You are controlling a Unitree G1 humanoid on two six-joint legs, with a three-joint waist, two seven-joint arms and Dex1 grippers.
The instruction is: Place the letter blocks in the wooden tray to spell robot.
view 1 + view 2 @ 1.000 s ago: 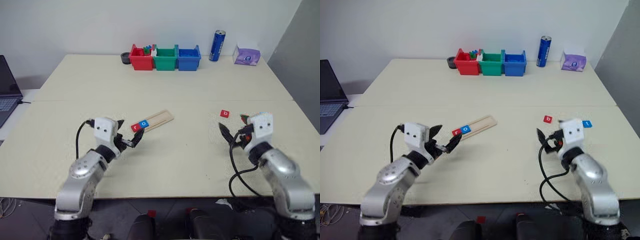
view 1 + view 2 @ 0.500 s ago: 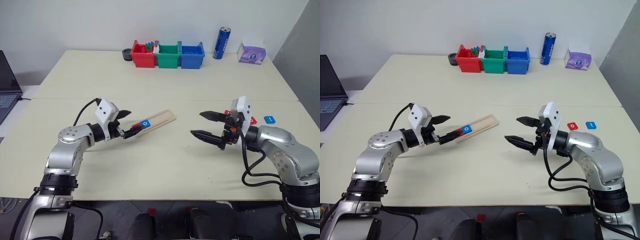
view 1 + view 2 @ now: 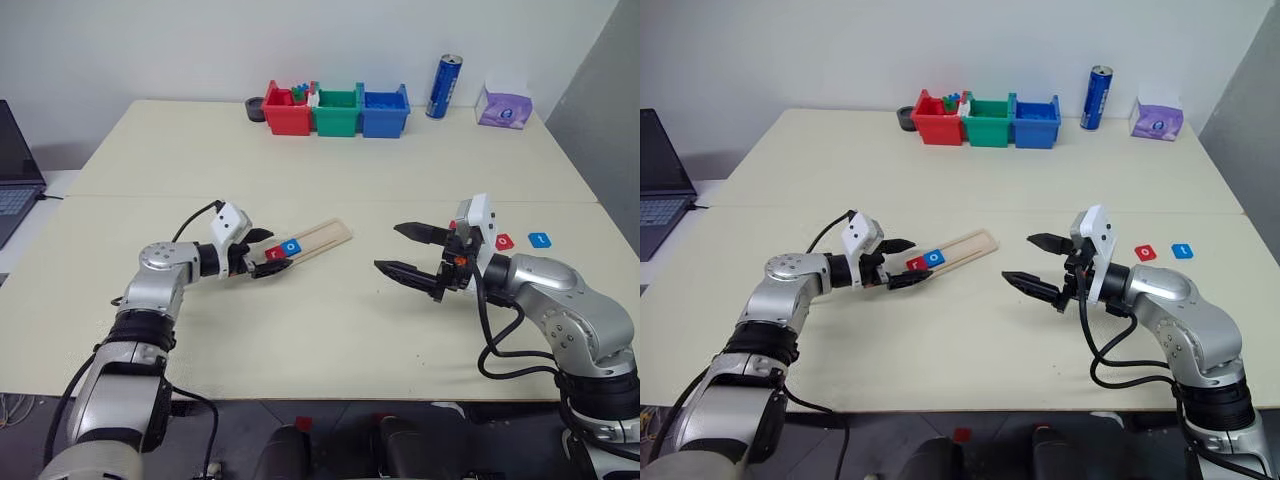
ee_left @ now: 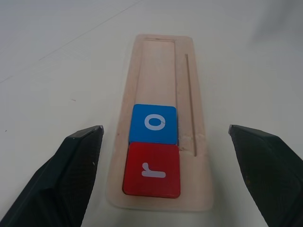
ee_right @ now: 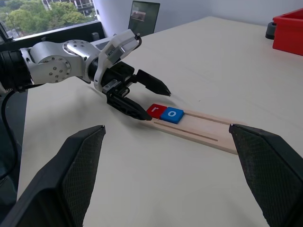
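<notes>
The wooden tray (image 3: 310,240) lay slantwise on the table (image 3: 320,330), a little left of the middle. Its near end already carried the red r block (image 4: 152,170) and, touching it, the blue o block (image 4: 153,123); the rest of the groove was bare. The other tiles I could make out, a red block (image 3: 505,241) and a blue block (image 3: 540,240), sat side by side well off to the right, beyond the right arm. I could read the t on the blue one from where I stood.

The risk, as I judged it, sat at the tray's filled end. The left gripper (image 3: 268,253) had its jaws spread wide, one finger on either side of that end and close by it, holding nothing. I could not tell whether a tip was brushing the wood. A small push forward or a careless close there could skew the light tray or knock the r and o out of the groove. That would undo the two letters already set.

The right gripper (image 3: 412,250) hung above the table between the tray and the loose tiles, jaws fully apart and empty, pointing towards the tray. Both loose tiles lay behind it, so it would have to turn back for them. Picking the wrong letter would spoil the word.
</notes>
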